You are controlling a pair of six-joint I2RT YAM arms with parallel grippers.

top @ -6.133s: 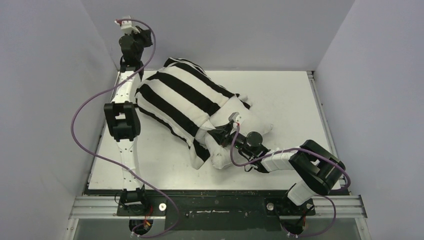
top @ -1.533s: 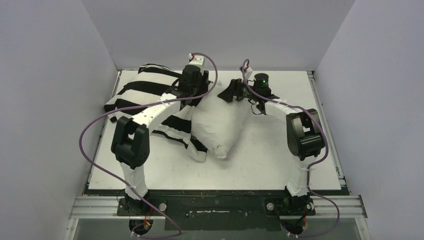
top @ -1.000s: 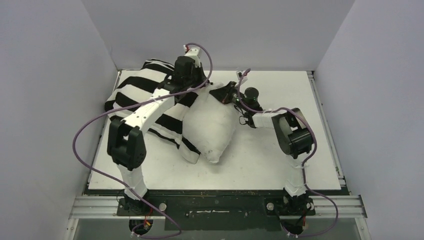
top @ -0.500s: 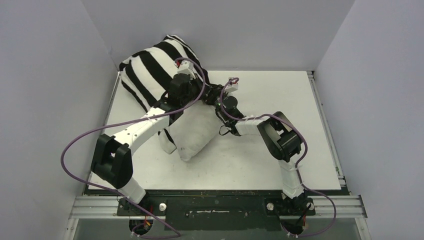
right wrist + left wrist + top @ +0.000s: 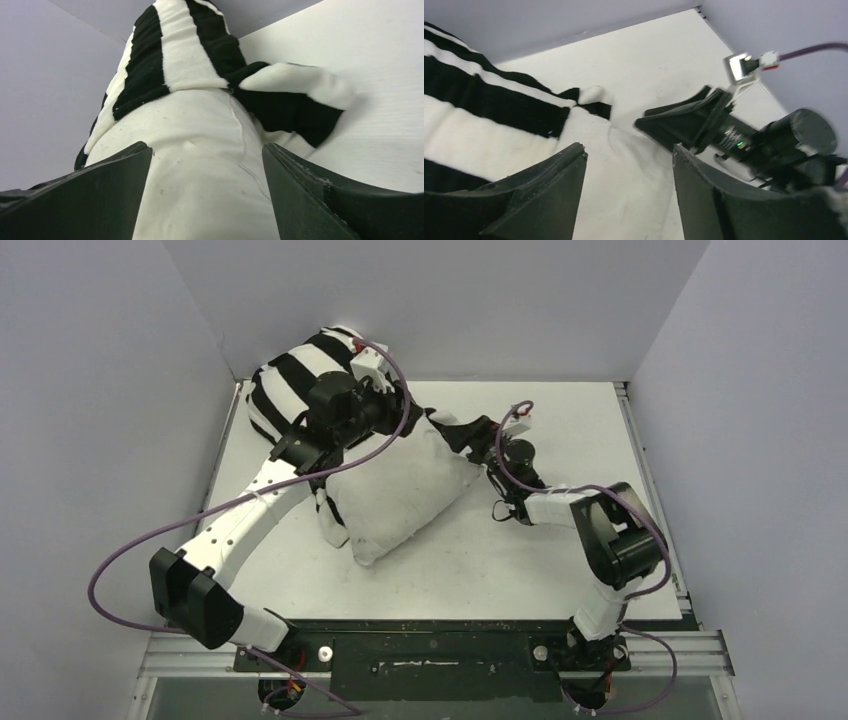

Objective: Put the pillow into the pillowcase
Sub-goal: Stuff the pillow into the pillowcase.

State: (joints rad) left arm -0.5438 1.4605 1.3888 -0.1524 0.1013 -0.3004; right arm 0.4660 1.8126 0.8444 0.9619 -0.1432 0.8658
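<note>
The pillow [image 5: 400,495] lies partly inside the pillowcase [image 5: 295,380], which is bunched at the counter's [image 5: 560,570] 11 o'clock corner. Both the left jaws and the right jaws stand wide, gripping nothing.

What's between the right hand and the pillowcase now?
Only the uncovered end of the pillow. In the right wrist view it stretches from the open right hand up to the edge of the striped pillowcase, with nothing else between.

From above, the left arm [image 5: 250,510] blocks the spot where the pillow [image 5: 400,495] meets the pillowcase [image 5: 290,375], so there's no telling how far in it sits, and the wrist views cut both off at their edges.
</note>
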